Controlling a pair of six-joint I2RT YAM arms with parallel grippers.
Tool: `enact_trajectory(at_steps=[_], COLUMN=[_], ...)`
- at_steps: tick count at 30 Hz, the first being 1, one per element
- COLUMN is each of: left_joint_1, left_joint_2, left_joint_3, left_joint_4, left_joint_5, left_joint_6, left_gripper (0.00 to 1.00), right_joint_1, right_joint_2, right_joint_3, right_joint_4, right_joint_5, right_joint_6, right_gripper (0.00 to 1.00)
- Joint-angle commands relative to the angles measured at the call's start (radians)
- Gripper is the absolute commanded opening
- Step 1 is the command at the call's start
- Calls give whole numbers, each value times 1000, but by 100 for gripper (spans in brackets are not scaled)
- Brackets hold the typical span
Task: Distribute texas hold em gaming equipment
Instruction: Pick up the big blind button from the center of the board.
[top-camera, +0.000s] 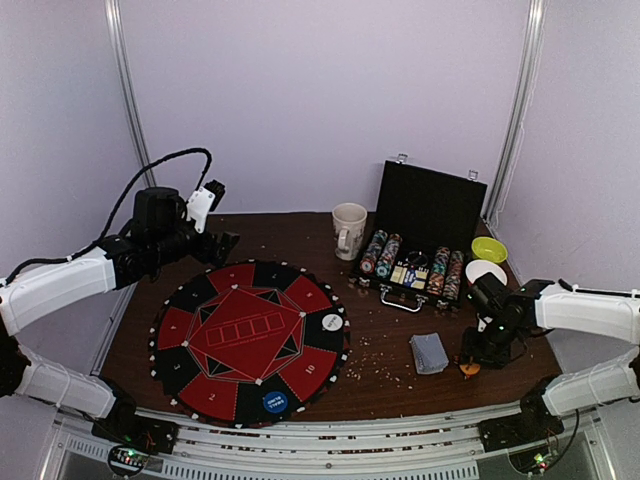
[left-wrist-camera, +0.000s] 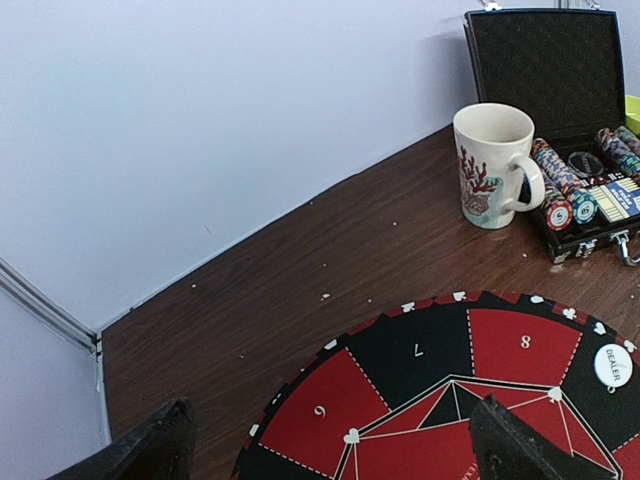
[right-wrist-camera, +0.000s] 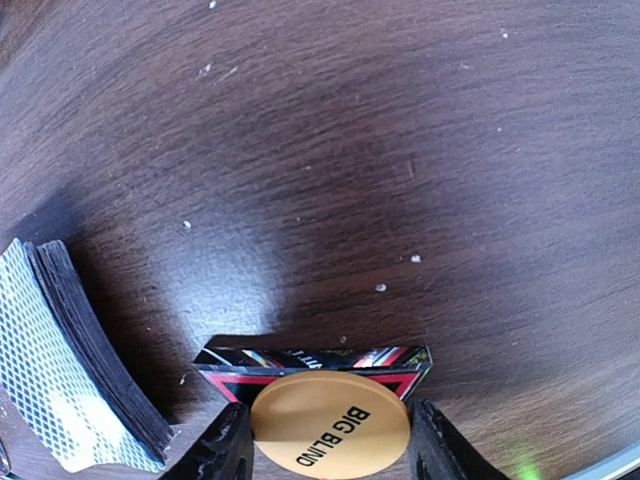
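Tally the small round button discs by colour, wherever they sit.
white disc, on the mat: 1
blue disc, on the mat: 1
orange disc, in the right tool: 1
Total: 3

Left arm (top-camera: 60, 282) stretches forward with the left end effector (top-camera: 226, 243) raised, fingers spread wide. Right arm (top-camera: 590, 310) folds down, right end effector (right-wrist-camera: 331, 445) clamped on orange disc (right-wrist-camera: 331, 436).
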Motion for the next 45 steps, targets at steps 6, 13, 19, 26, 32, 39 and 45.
enact_trajectory(at_steps=[6,13,19,26,32,39,45], left_joint_1=[-3,-2,-2,-2,-2,-2,-3], left_joint_2=[-5,-4,-5,-4,-2,-1,3], left_joint_3=[19,19,19,19,19,21,28], left_joint_4=[21,21,21,21,21,22,24], left_joint_5=[12,12,13,14,15,21,54], left_joint_6=[12,13,13,13,13,12,-1], left_gripper=[98,98,98,98,98,98,98], right_joint_1=[-4,-5,-4,-3,-5,-4,5], right_joint_2=[10,18,4,-13,-11,-29,-47], right_joint_3=[-19,-28,-24,22,51,103,242], right_joint_4=[-15,-5,-23,-69,-84,-90,-47], right_joint_5=[-4,-10,1,21,28,28,20], right_joint_6=[-5,-7,-6,-17,-31,-61,-141], right_gripper=[58,55,48,44,44,43,40])
